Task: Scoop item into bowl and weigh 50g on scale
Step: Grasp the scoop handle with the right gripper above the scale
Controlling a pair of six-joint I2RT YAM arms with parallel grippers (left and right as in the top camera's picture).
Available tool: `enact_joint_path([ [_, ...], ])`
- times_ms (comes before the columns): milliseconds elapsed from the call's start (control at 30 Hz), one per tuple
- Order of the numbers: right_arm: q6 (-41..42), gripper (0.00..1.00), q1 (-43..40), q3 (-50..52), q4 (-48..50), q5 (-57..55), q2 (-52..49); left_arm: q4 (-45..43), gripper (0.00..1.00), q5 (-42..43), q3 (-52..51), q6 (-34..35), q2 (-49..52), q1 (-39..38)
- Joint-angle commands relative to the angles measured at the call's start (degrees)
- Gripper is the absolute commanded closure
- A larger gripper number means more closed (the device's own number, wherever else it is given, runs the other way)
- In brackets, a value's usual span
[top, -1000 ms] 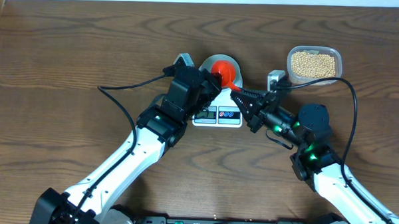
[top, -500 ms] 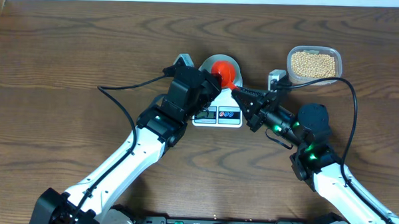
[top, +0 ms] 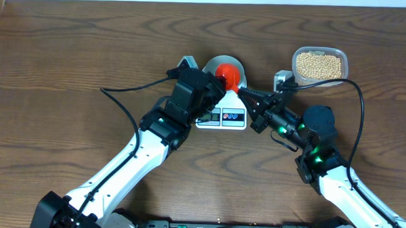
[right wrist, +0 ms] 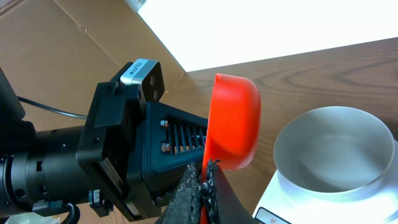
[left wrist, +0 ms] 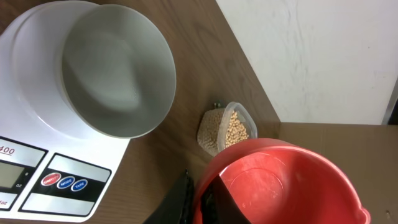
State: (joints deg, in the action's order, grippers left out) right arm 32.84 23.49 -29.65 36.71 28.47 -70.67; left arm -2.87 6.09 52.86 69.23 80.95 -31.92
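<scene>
Holding our right hand (right wrist: pixel 202 180) still, clamped on the red scoop (right wrist: pixel 235 121), we keep it above the bowl (left wrist: pixel 155 99) on the scale (left wrist: pixel 18 68). Both look empty, and the beans (top: pixel 318 64) sit in the tub (top: pixel 342 61). The left hand grips the scoop too.

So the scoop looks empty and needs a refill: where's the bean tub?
Overhead view: the clear tub holding the beans sits on the robot's right, level with and right of the bowl on the scale.
</scene>
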Motion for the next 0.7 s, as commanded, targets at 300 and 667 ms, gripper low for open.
enact_joint_path([
  [300, -1.9, 0.99, 0.5, -1.2, -0.5, 0.3, 0.2, 0.7, 0.93, 0.5, 0.0, -0.1, 0.2, -0.2],
  [667, -2.3, 0.99, 0.5, -1.2, -0.9, 0.1, 0.2, 0.6, 0.93, 0.5, 0.0, -0.1, 0.2, -0.2],
])
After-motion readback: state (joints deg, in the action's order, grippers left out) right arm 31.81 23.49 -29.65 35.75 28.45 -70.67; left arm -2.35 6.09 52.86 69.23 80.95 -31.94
